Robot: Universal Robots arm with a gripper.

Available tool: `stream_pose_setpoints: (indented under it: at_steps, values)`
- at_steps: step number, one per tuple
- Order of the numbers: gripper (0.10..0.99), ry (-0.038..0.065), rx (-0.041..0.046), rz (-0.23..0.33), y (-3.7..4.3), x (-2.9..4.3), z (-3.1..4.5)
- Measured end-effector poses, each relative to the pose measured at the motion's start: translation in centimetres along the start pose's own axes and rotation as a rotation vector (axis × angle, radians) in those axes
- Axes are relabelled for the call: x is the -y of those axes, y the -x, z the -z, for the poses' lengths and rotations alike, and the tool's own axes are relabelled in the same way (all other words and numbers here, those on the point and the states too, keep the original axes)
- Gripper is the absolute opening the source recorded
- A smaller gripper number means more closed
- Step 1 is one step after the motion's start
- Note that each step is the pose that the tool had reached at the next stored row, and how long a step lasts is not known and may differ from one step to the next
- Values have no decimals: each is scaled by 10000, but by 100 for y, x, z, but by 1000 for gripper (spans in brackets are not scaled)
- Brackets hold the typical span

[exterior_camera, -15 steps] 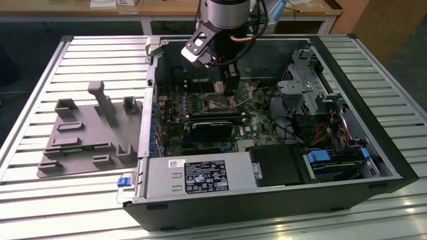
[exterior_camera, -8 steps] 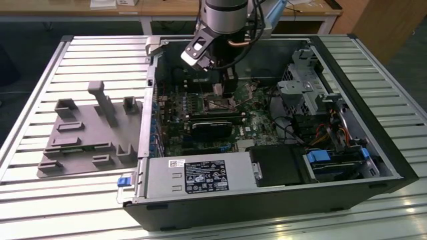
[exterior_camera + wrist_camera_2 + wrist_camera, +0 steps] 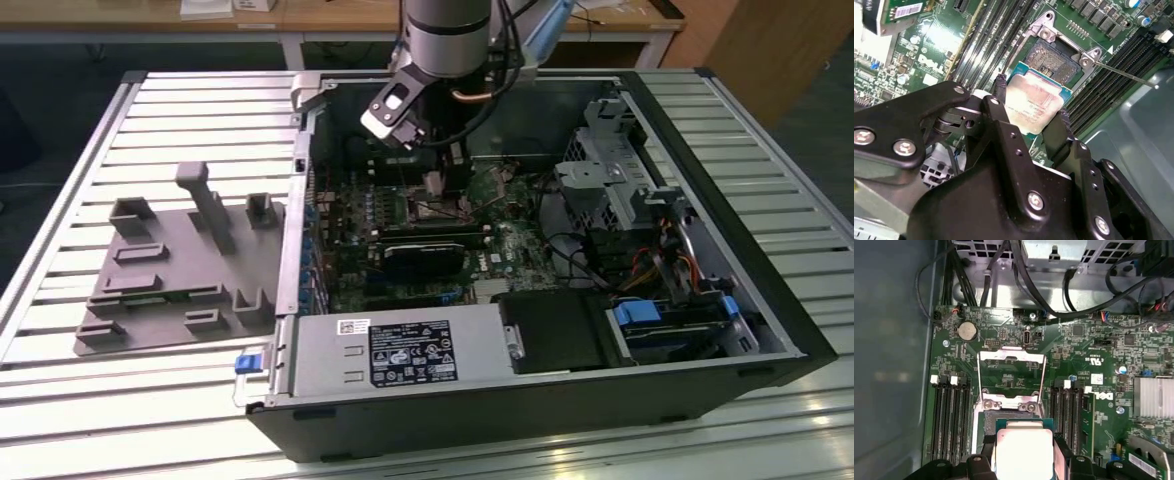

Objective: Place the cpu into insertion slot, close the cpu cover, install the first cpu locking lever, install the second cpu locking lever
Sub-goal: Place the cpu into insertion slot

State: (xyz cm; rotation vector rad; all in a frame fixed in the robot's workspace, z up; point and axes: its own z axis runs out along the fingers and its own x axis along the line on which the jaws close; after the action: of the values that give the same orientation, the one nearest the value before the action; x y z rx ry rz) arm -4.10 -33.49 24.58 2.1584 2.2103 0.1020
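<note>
Well, the arm (image 3: 447, 40) reaches down into the open case (image 3: 781, 335), with its gripper (image 3: 1031, 100) over the socket (image 3: 1053, 56) on the board (image 3: 1084, 350). The jaws are closed narrowly on the cpu (image 3: 1038, 104), one black finger (image 3: 1002, 107) against each of two opposite edges. The chip's dull silver top faces up towards both wrist views. It is not seated: it hangs over the near edge of the socket, and the socket's bare field of contacts is showing beyond it.

In the first wrist view the cpu (image 3: 1024, 452) sits just short of the socket, and the cover (image 3: 1012, 356) is swung open on the socket's far side, a thin silvery frame with board showing through its square opening. A thin metal lever (image 3: 1126, 74) sticks out sideways from one corner of the socket, unlatched.

Dark memory slots (image 3: 949, 415) run along both sides of the socket. A coin battery (image 3: 967, 331) lies beyond the open cover, towards the case wall.

From where I stand, the case rests on a slatted table (image 3: 200, 110), and a grey moulded fixture (image 3: 174, 280) lies beside it on the exterior view's left, well apart from the socket.
</note>
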Motion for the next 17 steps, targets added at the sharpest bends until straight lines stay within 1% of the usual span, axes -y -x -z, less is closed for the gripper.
stream_pose_setpoints:
  at_steps: [6, 14, 17]
  values:
    - [537, 1, 2, -22, -7, 16, -91]
    - [537, 1, 4, -47, -15, 28, -189]
    - [537, 1, 5, -70, -17, 36, -239]
